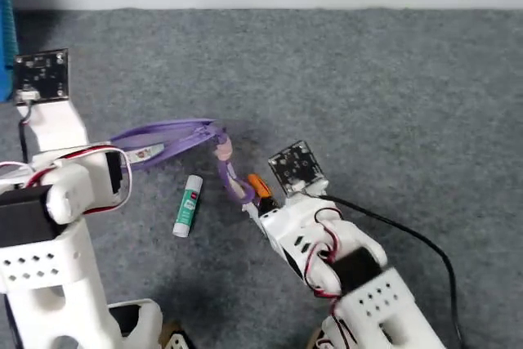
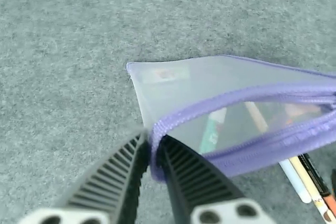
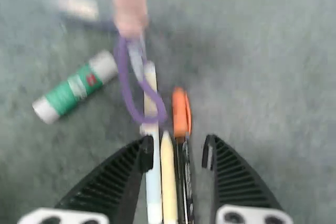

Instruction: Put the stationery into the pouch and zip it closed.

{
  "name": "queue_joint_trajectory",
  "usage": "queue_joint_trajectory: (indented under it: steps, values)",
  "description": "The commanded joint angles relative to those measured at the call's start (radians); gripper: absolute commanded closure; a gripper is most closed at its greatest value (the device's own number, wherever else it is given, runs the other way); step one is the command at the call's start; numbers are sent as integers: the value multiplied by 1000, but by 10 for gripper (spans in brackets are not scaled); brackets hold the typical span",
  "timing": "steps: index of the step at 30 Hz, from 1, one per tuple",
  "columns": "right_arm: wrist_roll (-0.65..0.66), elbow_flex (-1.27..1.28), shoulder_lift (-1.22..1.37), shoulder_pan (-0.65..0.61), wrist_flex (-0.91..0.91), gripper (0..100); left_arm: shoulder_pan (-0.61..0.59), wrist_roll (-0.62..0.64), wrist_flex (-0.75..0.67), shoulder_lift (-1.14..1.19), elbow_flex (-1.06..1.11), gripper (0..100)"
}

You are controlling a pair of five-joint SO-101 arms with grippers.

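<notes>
A translucent purple pouch [image 1: 167,135] lies open on the grey carpet, with a pink tag [image 1: 222,149] and a purple loop [image 1: 235,184] at its zip end. My left gripper [image 2: 152,157] is shut on the corner of the pouch's [image 2: 220,103] zipper edge; a pen and a green item show through the pouch. My right gripper [image 3: 176,153] is part open over three pens: a white one [image 3: 151,129], a cream pencil [image 3: 167,171] and a marker with an orange cap [image 3: 181,111], all pointing toward the pouch mouth. A green glue stick [image 1: 188,204] lies on the carpet beside the loop.
Grey carpet [image 1: 392,87] covers the table, with free room to the right and toward the back wall. A blue object [image 1: 6,22] stands at the far left edge, behind the left arm [image 1: 73,190].
</notes>
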Motion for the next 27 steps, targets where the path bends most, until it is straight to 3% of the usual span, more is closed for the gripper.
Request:
queue_joint_trajectory:
  steps: [1,13,27]
  values:
    - [14,-54,185,10,1,834,-14,9,17,-2,-62,987]
    - [6,-399,765,21,-4,836,-17,9,17,-2,-59,987]
    - [12,-703,1138,56,-79,837,-15,9,15,-2,-58,987]
